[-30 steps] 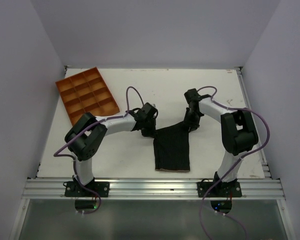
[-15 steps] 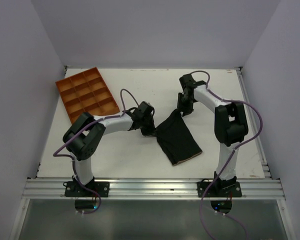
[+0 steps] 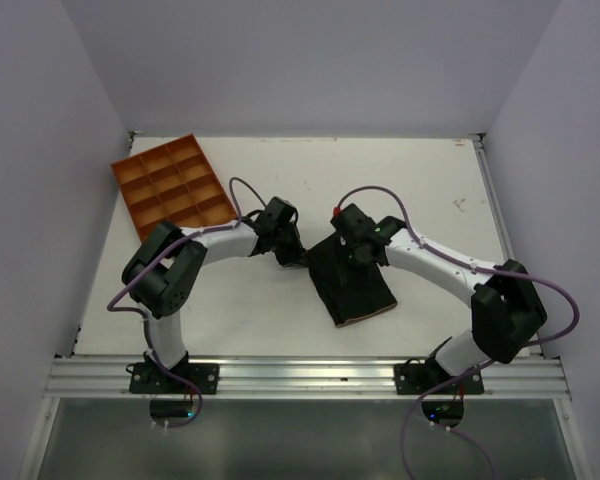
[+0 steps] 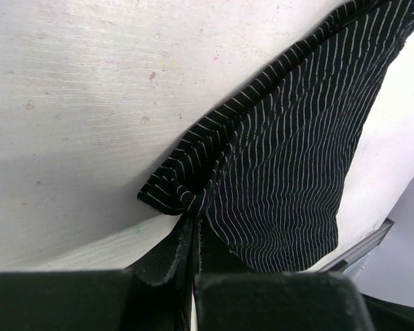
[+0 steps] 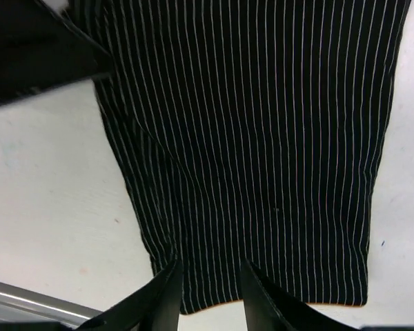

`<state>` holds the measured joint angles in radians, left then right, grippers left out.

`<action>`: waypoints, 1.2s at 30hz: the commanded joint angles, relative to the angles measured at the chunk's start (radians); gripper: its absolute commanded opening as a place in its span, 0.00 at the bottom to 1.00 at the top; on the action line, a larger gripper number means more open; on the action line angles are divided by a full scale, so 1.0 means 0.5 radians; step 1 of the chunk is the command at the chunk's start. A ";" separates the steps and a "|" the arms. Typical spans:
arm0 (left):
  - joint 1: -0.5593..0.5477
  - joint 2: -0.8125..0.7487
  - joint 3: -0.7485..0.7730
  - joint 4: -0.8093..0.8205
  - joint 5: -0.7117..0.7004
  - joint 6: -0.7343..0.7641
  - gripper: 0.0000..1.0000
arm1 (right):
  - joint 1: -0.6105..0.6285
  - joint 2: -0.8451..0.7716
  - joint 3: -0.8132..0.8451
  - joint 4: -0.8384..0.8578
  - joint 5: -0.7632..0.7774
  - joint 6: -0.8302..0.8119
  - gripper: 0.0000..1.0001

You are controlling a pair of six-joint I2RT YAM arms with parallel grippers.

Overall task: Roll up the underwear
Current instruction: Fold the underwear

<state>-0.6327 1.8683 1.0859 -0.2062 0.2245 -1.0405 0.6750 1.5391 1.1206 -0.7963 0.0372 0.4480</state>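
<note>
Underwear (image 3: 352, 285): flat black pinstriped strip lying on the table (image 3: 250, 310), near its centre, between the two arms.
Long axis: runs from 11 o'clock to 5 o'clock in the top view.
Reddish-brown edge (image 3: 372, 314): at the 5 o'clock end.
Left gripper (image 4: 195, 238): fingers fully closed, pinching the left corner of the 11 o'clock end; fabric bunched there.
Right gripper (image 5: 210, 276): fingers parted to a moderate width over the cloth, nothing clamped; contact with the fabric cannot be determined.
Tray (image 3: 175, 190): orange, compartmented, at 10 o'clock from the underwear, well apart.
</note>
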 commanded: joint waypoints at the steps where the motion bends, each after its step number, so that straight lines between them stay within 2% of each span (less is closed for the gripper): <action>1: 0.014 -0.021 0.010 0.090 0.063 -0.021 0.00 | 0.097 -0.120 -0.167 0.065 0.131 0.055 0.44; 8: 0.017 -0.021 0.003 0.093 0.103 -0.021 0.00 | 0.389 -0.274 -0.354 0.261 0.226 0.135 0.49; 25: 0.035 0.009 -0.006 0.081 0.116 -0.027 0.00 | 0.800 0.023 -0.223 0.148 0.591 0.159 0.51; 36: 0.044 0.034 0.000 0.066 0.097 -0.014 0.00 | 0.905 0.238 -0.173 -0.018 0.782 0.233 0.47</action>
<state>-0.6216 1.8790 1.0855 -0.1951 0.2737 -1.0401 1.1175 1.6501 1.0039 -0.7670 0.3695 0.5377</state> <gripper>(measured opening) 0.009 0.475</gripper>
